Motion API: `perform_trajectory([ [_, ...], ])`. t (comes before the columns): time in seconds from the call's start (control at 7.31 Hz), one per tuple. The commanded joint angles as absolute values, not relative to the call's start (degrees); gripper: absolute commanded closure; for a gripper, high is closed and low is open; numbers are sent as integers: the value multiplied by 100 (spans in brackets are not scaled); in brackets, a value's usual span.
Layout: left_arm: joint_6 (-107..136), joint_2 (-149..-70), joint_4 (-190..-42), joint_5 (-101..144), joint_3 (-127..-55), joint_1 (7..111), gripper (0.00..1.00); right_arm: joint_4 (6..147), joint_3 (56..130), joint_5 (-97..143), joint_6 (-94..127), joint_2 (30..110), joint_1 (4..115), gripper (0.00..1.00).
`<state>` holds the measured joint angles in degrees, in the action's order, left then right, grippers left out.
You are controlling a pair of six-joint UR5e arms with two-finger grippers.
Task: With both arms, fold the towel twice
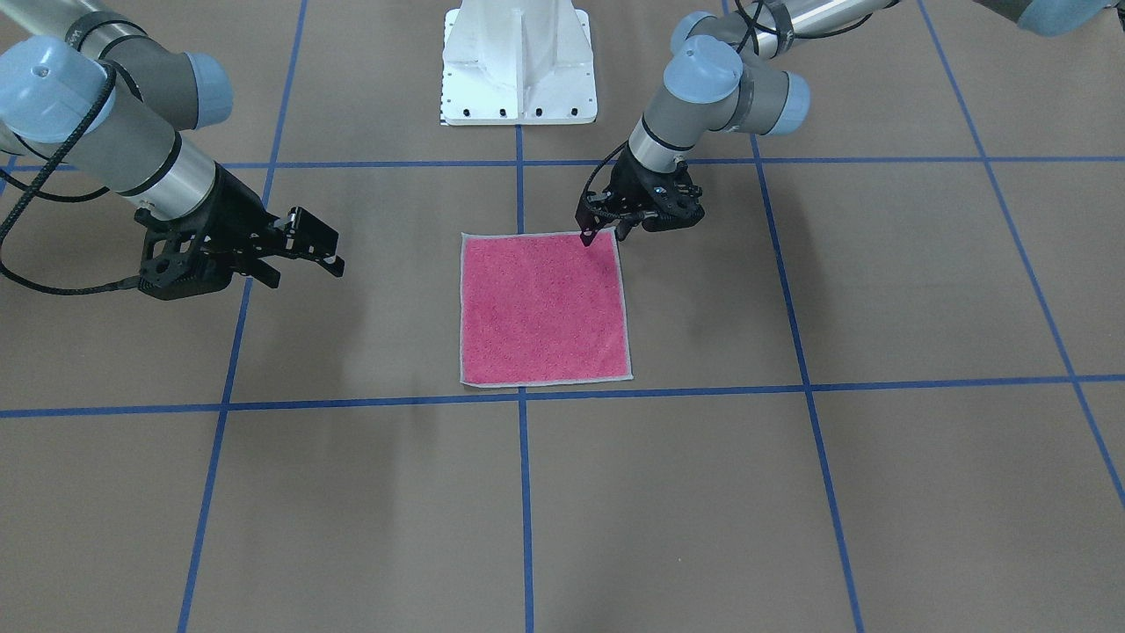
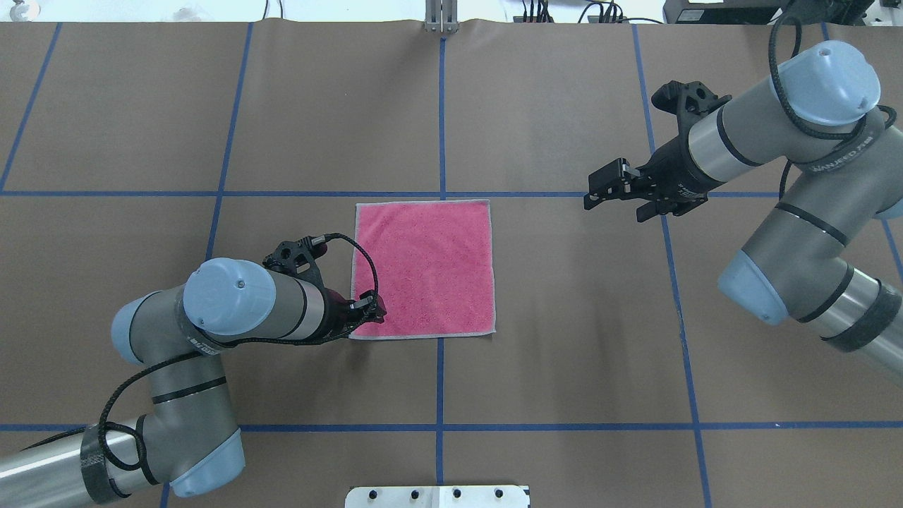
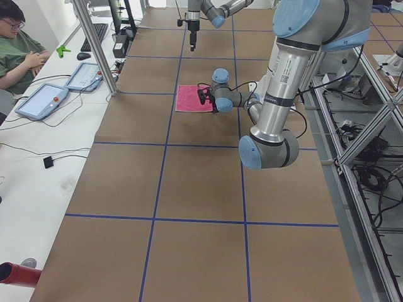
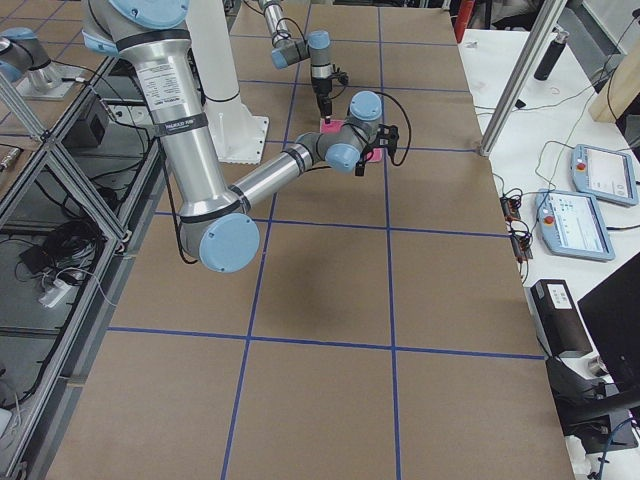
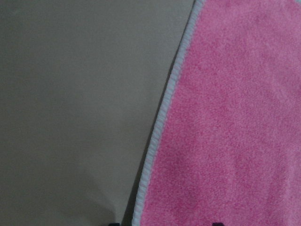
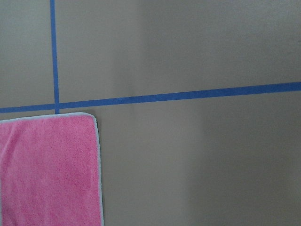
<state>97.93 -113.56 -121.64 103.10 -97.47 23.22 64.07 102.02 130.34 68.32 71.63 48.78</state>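
Observation:
The towel (image 1: 545, 308) lies flat in the middle of the table, pink face up, with a light grey border; it also shows in the overhead view (image 2: 423, 268). My left gripper (image 1: 603, 232) is low at the towel's corner nearest the robot on my left side (image 2: 370, 312). It is open, and the left wrist view shows the towel's edge (image 5: 160, 127) running between its fingertips. My right gripper (image 2: 605, 190) is open and empty, above the bare table well off the towel's far right corner (image 6: 91, 117). It also shows in the front-facing view (image 1: 316, 246).
The white pedestal base (image 1: 518, 61) stands at the robot's side of the table. Blue tape lines (image 2: 441, 106) grid the brown table cover. An operator (image 3: 19, 44) sits beside tablets (image 3: 44, 100) on the side bench along the table's far edge.

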Motion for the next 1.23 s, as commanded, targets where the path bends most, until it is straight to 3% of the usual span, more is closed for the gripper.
perform_trajectory([
  [0.0,9800,-11355,-12164,10310,-9747,2320,43,6407,10195,13034,6829,7172,4878,0],
  [0.55,9800,-11355,-12164,10310,-9756,2320,58,6407,10195,13034,6829,7172,4878,0],
  [0.68,9800,-11355,-12147,10301,-9765,2320,74,6407,10195,13052,6812,7172,4887,1],
  [0.82,9800,-11355,-12146,10301,-9765,2320,97,6416,10204,13052,6812,7163,4878,1],
  [1.09,9800,-11373,-12146,10318,-9765,2320,100,6425,10195,13287,6829,7102,4869,1],
])
